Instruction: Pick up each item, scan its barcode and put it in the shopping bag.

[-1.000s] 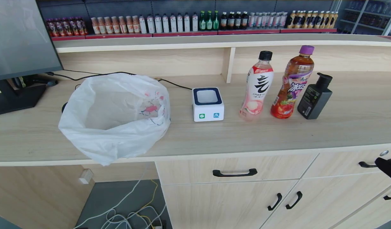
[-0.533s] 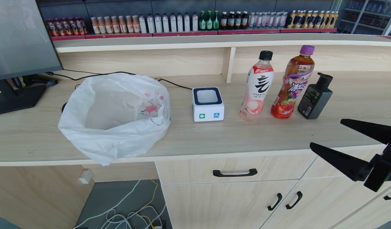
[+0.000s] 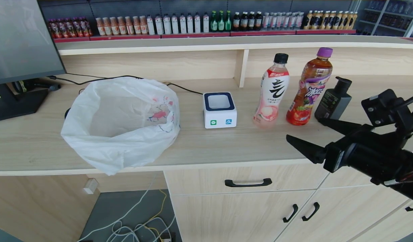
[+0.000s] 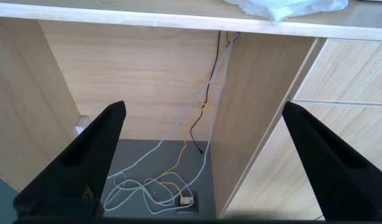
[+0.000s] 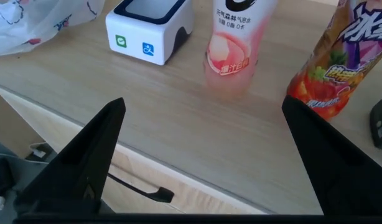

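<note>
the left gripper (image 4: 203, 109) is held low, below the counter top, its two black fingers spread wide apart. it faces the open recess under the counter, where loose cables (image 4: 172, 180) lie on the grey floor. the right gripper (image 3: 302, 127) is seen at the right of the head view, over the front edge of the counter (image 3: 226, 144). its jaws are opened wide and nothing is gripped. it is pointed towards the row of bottles and is apart from them.

on the light wood counter, from left to right: a dark monitor (image 3: 25, 40) is set at the far left on a black stand. a white plastic shopping bag (image 3: 119, 124) is stood open, its lower edge hanging slightly over the counter front. a small white barcode scanner (image 3: 219, 110) with a dark blue rim is placed just right of the bag. a pink drink bottle (image 3: 271, 92) with a black cap is stood upright. a red tea bottle (image 3: 309, 89) with a purple cap is stood just beside it. a black pump bottle (image 3: 332, 102) is stood close to the tea bottle, its base partly hidden behind one gripper finger.

a store shelf (image 3: 206, 33) lined with drinks runs along the back.
</note>
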Robot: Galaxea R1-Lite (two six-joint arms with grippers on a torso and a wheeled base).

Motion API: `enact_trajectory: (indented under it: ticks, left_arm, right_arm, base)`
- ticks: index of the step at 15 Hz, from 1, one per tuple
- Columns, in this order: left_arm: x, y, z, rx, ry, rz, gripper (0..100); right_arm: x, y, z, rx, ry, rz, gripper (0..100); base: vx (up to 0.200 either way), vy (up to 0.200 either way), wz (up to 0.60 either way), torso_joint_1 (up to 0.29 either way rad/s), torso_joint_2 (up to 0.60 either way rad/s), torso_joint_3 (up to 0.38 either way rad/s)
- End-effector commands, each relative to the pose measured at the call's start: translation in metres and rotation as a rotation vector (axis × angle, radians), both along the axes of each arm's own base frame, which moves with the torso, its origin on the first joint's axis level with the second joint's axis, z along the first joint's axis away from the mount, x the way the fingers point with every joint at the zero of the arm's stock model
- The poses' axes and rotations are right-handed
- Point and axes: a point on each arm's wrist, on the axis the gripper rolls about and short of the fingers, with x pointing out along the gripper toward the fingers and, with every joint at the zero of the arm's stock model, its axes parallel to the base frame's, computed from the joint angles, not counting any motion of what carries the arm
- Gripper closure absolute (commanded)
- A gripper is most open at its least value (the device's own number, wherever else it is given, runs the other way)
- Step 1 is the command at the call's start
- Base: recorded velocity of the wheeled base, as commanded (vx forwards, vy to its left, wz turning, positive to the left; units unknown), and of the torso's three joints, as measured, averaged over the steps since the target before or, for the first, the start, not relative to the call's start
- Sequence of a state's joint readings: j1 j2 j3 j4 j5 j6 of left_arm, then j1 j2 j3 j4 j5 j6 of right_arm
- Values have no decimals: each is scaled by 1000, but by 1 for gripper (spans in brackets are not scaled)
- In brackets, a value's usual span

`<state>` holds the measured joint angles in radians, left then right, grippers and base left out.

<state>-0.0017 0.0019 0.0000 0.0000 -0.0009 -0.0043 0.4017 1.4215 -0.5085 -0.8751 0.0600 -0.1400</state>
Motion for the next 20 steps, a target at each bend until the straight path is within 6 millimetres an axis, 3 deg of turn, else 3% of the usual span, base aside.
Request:
enact_trajectory:
  ticks: [1, 6, 20]
  left_arm:
    - [0, 0, 0, 0, 0, 1, 0]
    - [0, 0, 0, 0, 0, 1, 0]
    - [0, 0, 0, 0, 0, 1, 0]
  right_arm:
    - [24, 24, -15, 14, 38, 6, 0]
    - [61, 51, -30, 103, -92, -51, 0]
    - [99, 71, -18, 159, -186, -215, 0]
  base:
    - [0, 0, 0, 0, 0, 0]
    - [0, 0, 0, 0, 0, 0]
    - [0, 0, 0, 0, 0, 0]
